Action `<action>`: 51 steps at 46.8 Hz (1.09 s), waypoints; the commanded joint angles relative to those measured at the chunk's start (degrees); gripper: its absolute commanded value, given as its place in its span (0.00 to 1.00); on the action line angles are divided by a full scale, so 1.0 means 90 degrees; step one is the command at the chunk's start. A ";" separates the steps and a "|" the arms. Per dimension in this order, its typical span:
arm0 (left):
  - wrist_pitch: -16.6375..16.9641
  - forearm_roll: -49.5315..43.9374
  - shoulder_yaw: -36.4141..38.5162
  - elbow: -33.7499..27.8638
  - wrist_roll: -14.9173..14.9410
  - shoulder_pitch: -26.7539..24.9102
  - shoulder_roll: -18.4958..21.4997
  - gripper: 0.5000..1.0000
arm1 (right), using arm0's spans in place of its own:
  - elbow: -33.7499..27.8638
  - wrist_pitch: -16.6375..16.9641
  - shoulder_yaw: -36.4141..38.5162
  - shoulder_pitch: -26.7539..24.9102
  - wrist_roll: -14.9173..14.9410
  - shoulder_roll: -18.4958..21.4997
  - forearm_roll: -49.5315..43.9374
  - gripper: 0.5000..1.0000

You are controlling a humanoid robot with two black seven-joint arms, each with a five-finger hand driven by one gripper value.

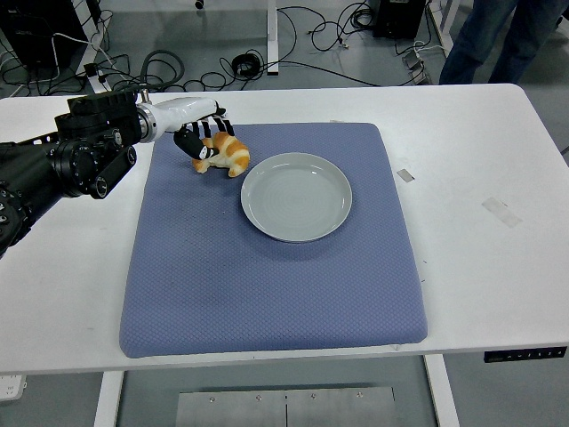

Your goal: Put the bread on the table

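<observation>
The bread, a golden croissant (228,155), is at the back left of the blue mat (267,276), just left of the grey plate (296,197). My left hand (203,142) comes in from the left and its black-and-white fingers are curled over the croissant's left end. The croissant is low over the mat; I cannot tell whether it touches it. The plate holds nothing. My right arm is out of view.
The white table (480,160) shows bare around the mat, with two small tape pieces (405,175) on the right. A person's legs (498,40) stand beyond the far right corner. Cables lie on the floor behind.
</observation>
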 commanded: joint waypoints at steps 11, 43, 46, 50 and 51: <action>0.0001 0.0001 -0.0010 0.0001 0.0012 0.0066 0.0010 0.00 | 0.0000 -0.0003 0.0000 0.0000 0.0000 0.0000 0.0000 1.00; -0.0575 -0.0927 -0.0088 0.0001 0.0188 -0.0217 0.0176 0.95 | 0.0000 -0.0003 0.0000 0.0000 0.0000 0.0000 0.0000 1.00; -0.0575 -0.1073 -0.0185 0.0001 0.0188 -0.0344 0.0245 0.95 | 0.0000 -0.0003 0.0000 0.0000 0.0000 0.0000 0.0000 1.00; -0.0565 -0.1424 -0.0351 0.0001 0.0188 -0.0588 0.0294 0.95 | 0.0000 -0.0003 0.0000 0.0000 0.0000 0.0000 0.0000 1.00; -0.0565 -0.1512 -0.0390 0.0001 0.0188 -0.0646 0.0294 0.95 | 0.0000 0.0007 0.0000 0.0000 0.0000 0.0000 0.0000 1.00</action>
